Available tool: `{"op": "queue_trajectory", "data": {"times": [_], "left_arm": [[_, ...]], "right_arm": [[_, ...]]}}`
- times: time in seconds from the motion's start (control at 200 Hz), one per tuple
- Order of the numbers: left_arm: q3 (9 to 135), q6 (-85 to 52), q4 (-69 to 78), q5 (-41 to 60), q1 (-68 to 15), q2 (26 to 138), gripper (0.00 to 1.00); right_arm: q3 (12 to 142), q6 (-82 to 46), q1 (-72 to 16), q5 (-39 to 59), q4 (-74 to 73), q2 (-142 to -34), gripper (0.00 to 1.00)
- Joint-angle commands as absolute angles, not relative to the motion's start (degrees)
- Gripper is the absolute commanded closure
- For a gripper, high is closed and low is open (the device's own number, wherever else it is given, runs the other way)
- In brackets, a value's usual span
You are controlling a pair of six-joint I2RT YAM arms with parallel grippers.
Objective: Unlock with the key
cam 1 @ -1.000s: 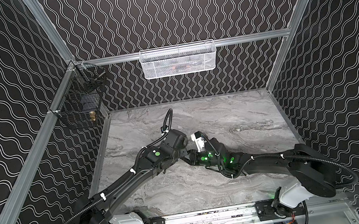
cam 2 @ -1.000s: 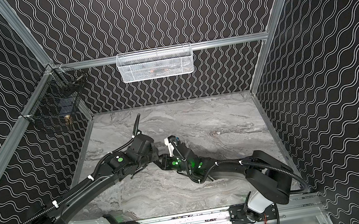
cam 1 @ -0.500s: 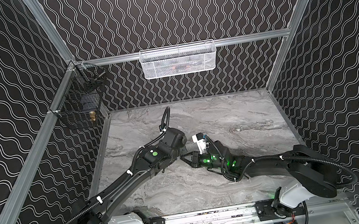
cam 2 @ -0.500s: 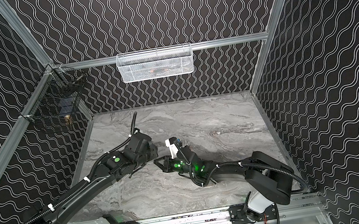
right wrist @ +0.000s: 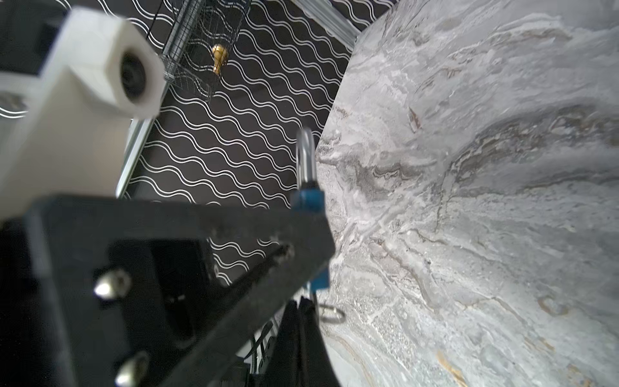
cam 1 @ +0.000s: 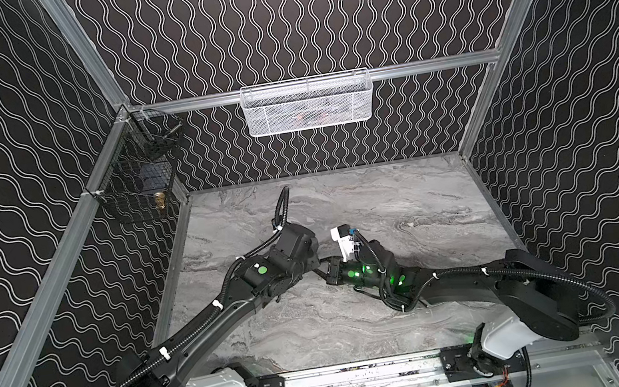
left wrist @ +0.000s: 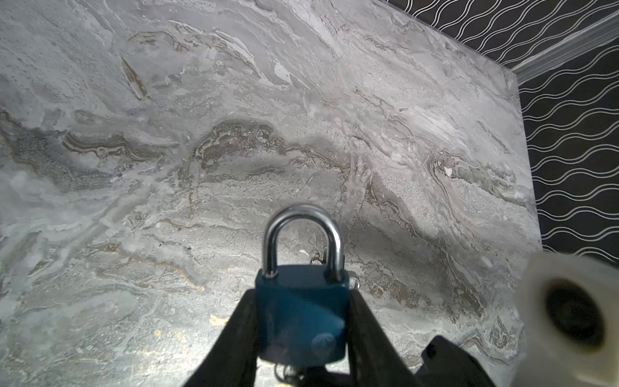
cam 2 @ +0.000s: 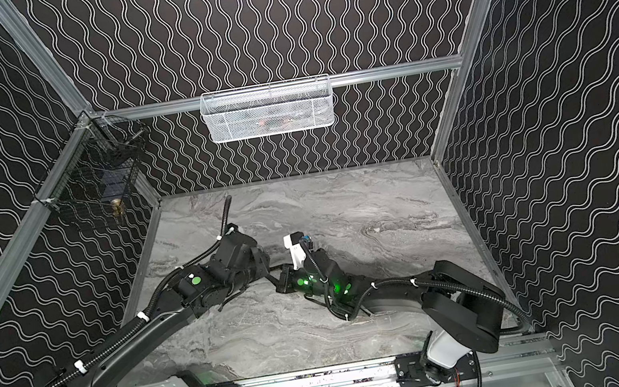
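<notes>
Right gripper (right wrist: pixel 299 305) is pinched fully shut at the keyhole end of the padlock (left wrist: pixel 301 321), with a ring (right wrist: pixel 331 314) just beside it; the key itself is hidden. Left gripper (left wrist: pixel 303 298) clamps the blue body by its sides, jaws partly apart. The padlock's long axis runs along that gripper, and its closed shackle (left wrist: pixel 303 217) points away from the wrist, above the middle of the table (left wrist: pixel 201 134).

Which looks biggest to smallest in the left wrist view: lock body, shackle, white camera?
1. Lock body and camera: about alike. The camera is close, blurred and cut by the frame, so I won't rank them.
2. Shackle.
</notes>
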State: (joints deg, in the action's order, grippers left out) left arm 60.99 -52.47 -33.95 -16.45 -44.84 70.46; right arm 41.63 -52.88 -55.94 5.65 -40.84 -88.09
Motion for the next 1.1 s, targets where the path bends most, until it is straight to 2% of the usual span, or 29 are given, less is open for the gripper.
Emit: {"op": "queue_trajectory", "data": {"times": [0.0,0.165,0.686,0.831,1.096], "left_arm": [[60.4,-53.3,-32.5,-15.1,-44.8,69.9,0.95],[61.9,-52.7,-33.9,-16.9,-44.8,70.3,0.95],[63.5,-52.7,-33.0,-18.3,-44.8,71.1,0.95],[63.4,-52.8,-32.8,-18.4,-44.8,70.7,0.95],[63.1,-53.1,-32.3,-17.4,-44.8,70.5,0.95]], "right_arm": [[42.7,-52.2,-55.9,3.1,-40.9,-87.7,0.98],[43.4,-51.2,-56.1,3.8,-38.3,-87.0,0.97],[41.2,-52.6,-57.7,0.7,-34.0,-84.0,0.76],[40.8,-53.7,-57.7,-1.6,-33.2,-83.5,0.75],[41.9,-53.8,-57.7,0.0,-36.9,-85.2,0.76]]}}
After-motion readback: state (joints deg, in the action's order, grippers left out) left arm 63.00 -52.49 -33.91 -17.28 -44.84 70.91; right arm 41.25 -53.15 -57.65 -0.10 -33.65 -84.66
